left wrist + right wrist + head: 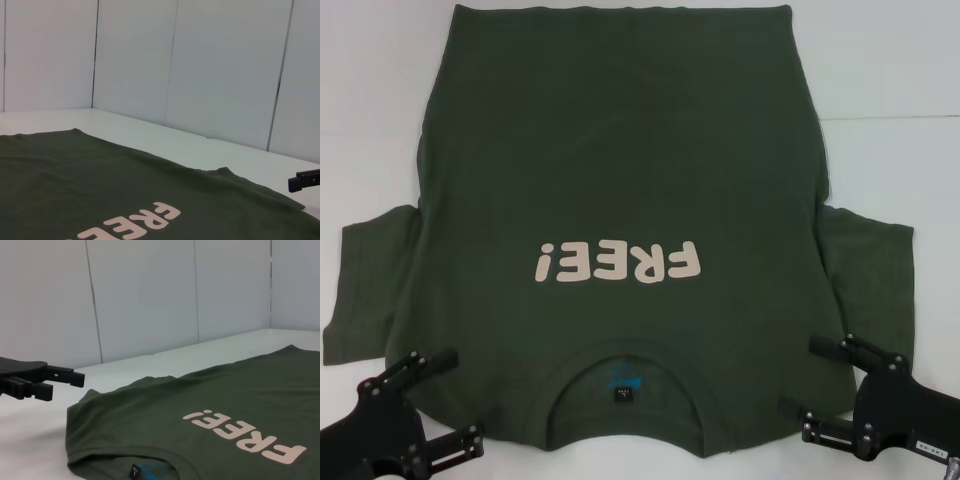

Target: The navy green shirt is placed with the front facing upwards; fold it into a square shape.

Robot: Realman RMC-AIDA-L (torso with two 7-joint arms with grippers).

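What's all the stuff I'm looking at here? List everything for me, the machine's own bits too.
navy green shirt: one, dark olive green, spread flat and front up on the table, collar toward the robot, both short sleeves out to the sides.
FREE! lettering: one print, cream, across the chest, upside down in the head view.
neck label: one, small and dark, inside the collar.
table: one, white, under the shirt.
wall panels: pale grey, behind the table.
left claw: one, black, open, at the shirt's near left shoulder.
right claw: one, black, open, at the near right shoulder.
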